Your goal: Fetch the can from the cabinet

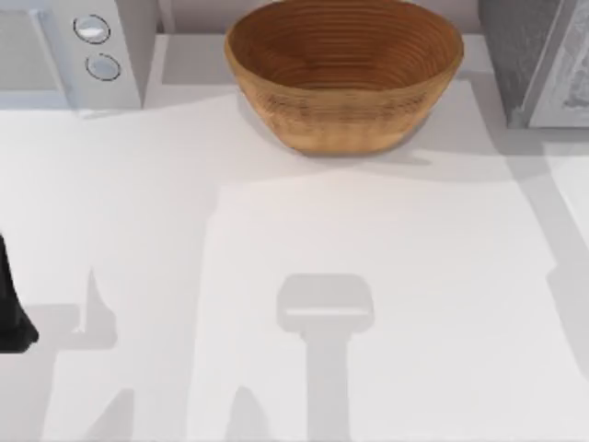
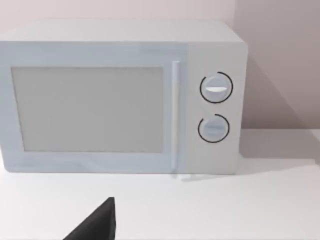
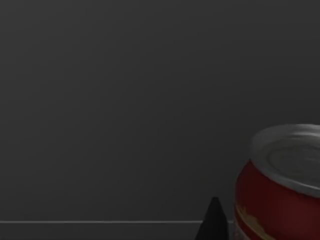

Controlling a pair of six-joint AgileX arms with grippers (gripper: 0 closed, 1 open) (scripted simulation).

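Red can upright against dark cabinet wall, right gripper fingertip just beside it, finger state indeterminate, left arm parked at bench left edge.

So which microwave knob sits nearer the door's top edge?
The upper knob, its pointer lying level. The lower knob sits straight beneath it on the microwave, right of the door handle.

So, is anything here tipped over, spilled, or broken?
Nothing stands out. The red can stands upright in the dark cabinet, the wicker basket sits level, and the microwave door is closed.
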